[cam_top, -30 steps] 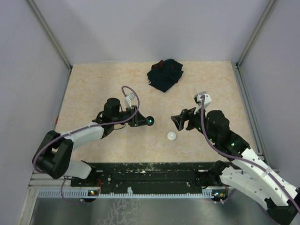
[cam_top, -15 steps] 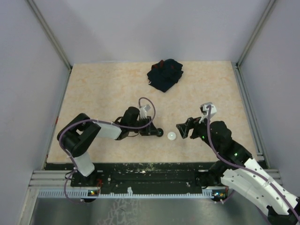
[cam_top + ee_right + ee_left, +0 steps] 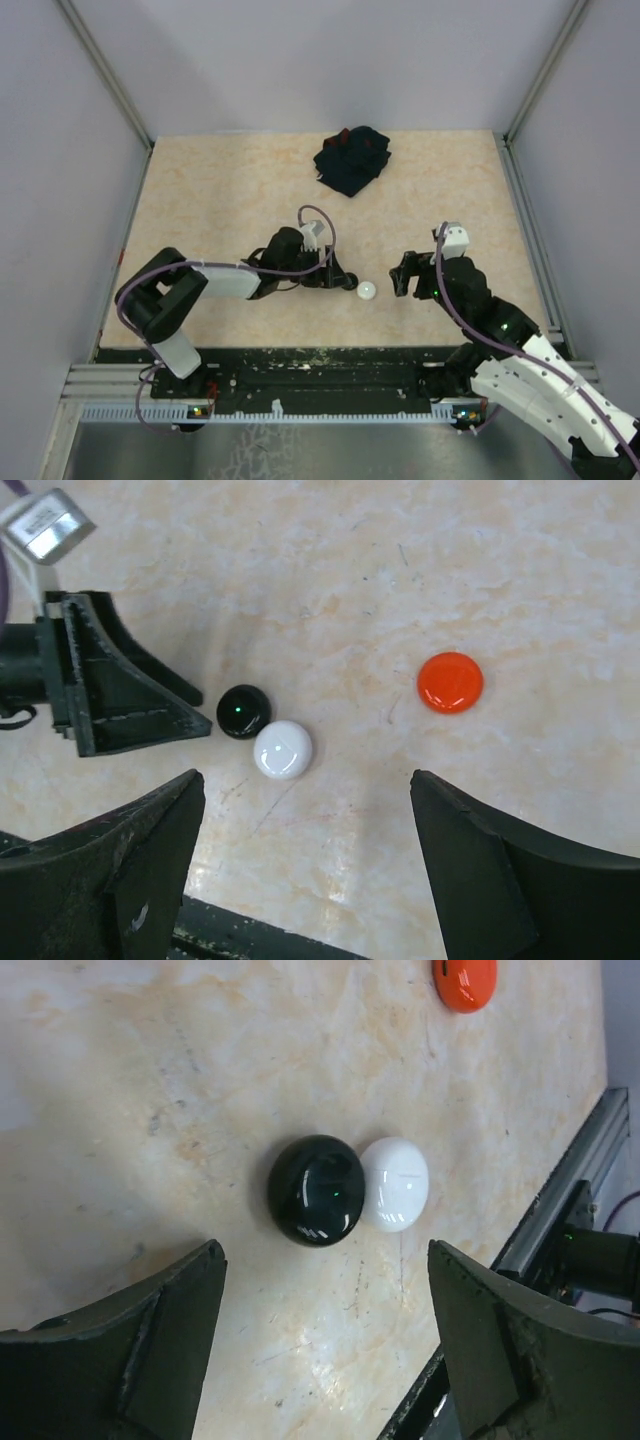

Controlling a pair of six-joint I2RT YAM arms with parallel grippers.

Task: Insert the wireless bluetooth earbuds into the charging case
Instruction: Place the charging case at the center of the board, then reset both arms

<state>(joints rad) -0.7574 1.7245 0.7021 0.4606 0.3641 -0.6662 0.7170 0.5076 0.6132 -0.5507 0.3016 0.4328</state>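
Observation:
No wireless bluetooth earbuds show in any view. Three shut round pucks lie on the table. In the left wrist view the black puck (image 3: 315, 1190) touches the white puck (image 3: 395, 1184), and the orange-red puck (image 3: 465, 980) lies farther off. My left gripper (image 3: 325, 1260) is open just short of the black puck, holding nothing. My right gripper (image 3: 305, 780) is open and empty above bare table, with the white puck (image 3: 283, 749), black puck (image 3: 243, 711) and orange-red puck (image 3: 450, 682) ahead of it. From above, the white puck (image 3: 367, 290) lies between the left gripper (image 3: 342, 280) and the right gripper (image 3: 405, 275).
A crumpled dark navy cloth (image 3: 350, 160) lies at the back of the table. The black rail (image 3: 560, 1200) of the table's near edge runs in front of the pucks. White walls close in the left, right and back sides.
My left gripper carried the black puck right and nearer, set it against the white puck, then opened and let it go. My right gripper drew back slightly to the right.

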